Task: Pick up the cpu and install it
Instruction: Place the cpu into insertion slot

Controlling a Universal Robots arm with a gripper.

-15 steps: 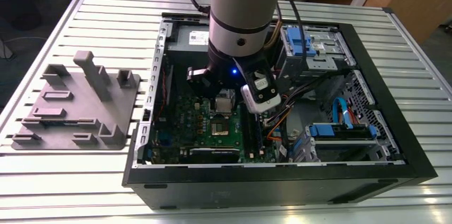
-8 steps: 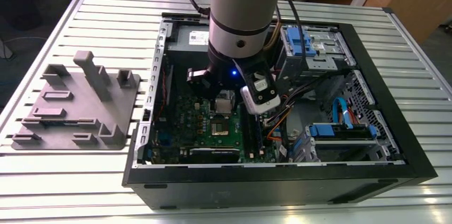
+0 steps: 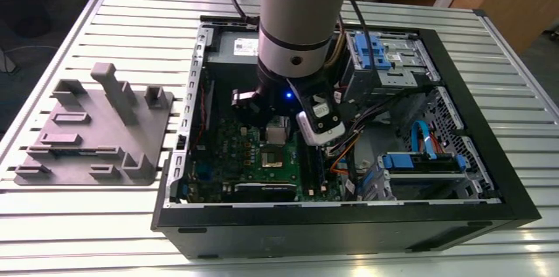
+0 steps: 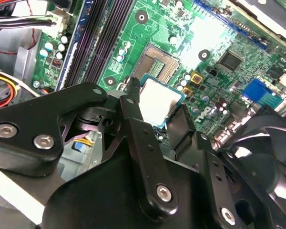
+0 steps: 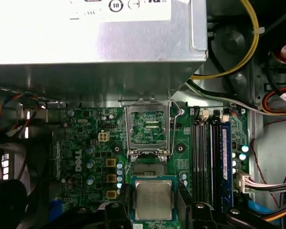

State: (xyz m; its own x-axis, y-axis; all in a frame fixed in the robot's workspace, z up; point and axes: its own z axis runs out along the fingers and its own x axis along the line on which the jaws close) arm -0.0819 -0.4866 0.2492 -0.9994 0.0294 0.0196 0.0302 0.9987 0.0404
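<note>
Broadly, the slatted worktop (image 3: pixel 78 224) carries an open computer case (image 3: pixel 349 234), with a grey fixture (image 3: pixel 96 133) lying well apart on the exterior view's left. The arm (image 3: pixel 302 21) reaches down into the case over the green motherboard (image 5: pixel 86 143).

The pick-up looks done: the gripper (image 4: pixel 158 109) is closed narrowly on the cpu (image 4: pixel 159 101), its fingers (image 4: pixel 133 119) pressing two opposite edges. The install looks unfinished. In both wrist views the chip hangs above the board just beside the socket (image 5: pixel 148 168), not in it. The socket's metal frame (image 5: pixel 148 126) stands lifted, leaving the pin field bare.

Room is tight. The power supply (image 5: pixel 95 47) walls the far side of the socket, the memory slots (image 5: pixel 212 157) run close along one flank, and small capacitors (image 5: pixel 119 171) crowd the other.
</note>
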